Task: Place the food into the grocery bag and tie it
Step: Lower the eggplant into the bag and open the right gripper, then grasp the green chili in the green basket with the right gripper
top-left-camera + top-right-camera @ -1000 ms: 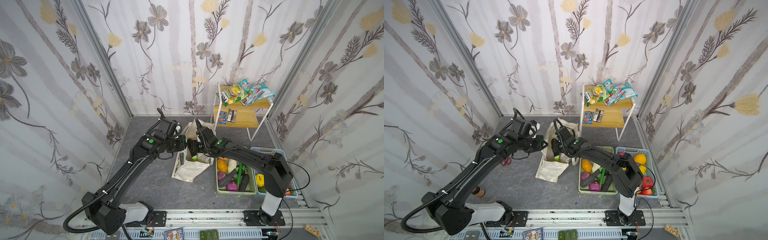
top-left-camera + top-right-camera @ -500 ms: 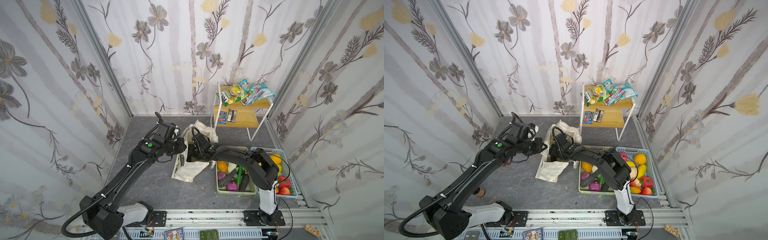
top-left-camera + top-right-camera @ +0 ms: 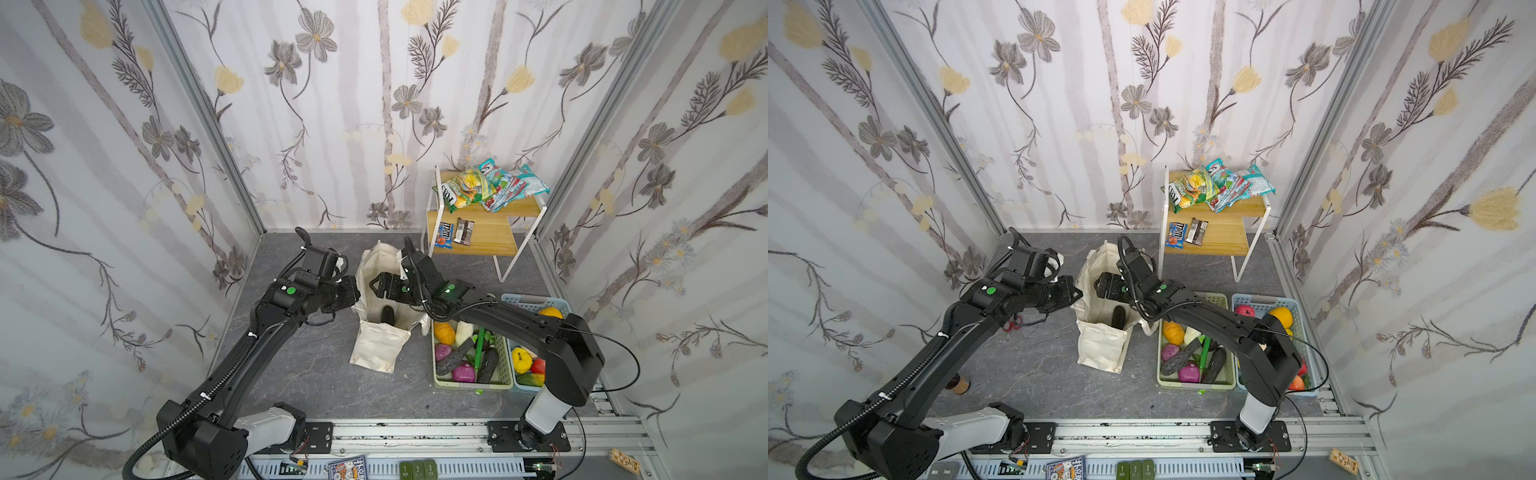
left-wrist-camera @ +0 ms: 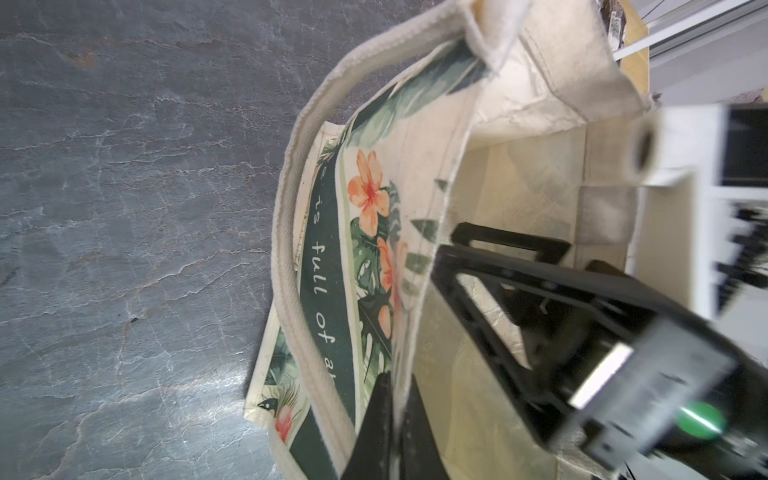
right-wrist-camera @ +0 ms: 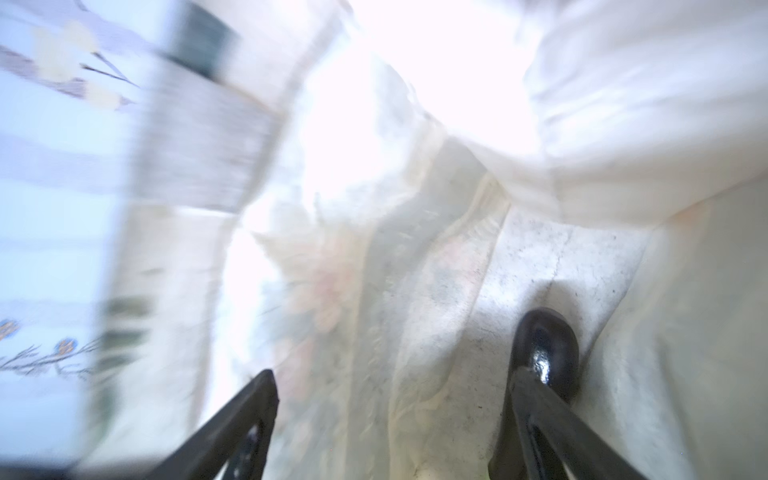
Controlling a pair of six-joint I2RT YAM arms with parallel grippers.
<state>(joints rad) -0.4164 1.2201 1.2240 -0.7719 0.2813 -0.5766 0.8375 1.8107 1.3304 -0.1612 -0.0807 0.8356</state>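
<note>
My left tool (image 4: 392, 384) is pressed together on the rim of the grocery bag (image 3: 380, 345), with the cloth pinched between its fingers. The bag stands on the grey worktop (image 3: 311, 374), between the two arms. My right tool (image 5: 395, 382) is at the bag's mouth with its jaws spread, gripping nothing (that wrist view is blurred). A dark eggplant (image 3: 388, 314) lies inside the bag. More vegetables (image 3: 463, 372) sit in the pale green basket (image 3: 469, 385) just beside it.
</note>
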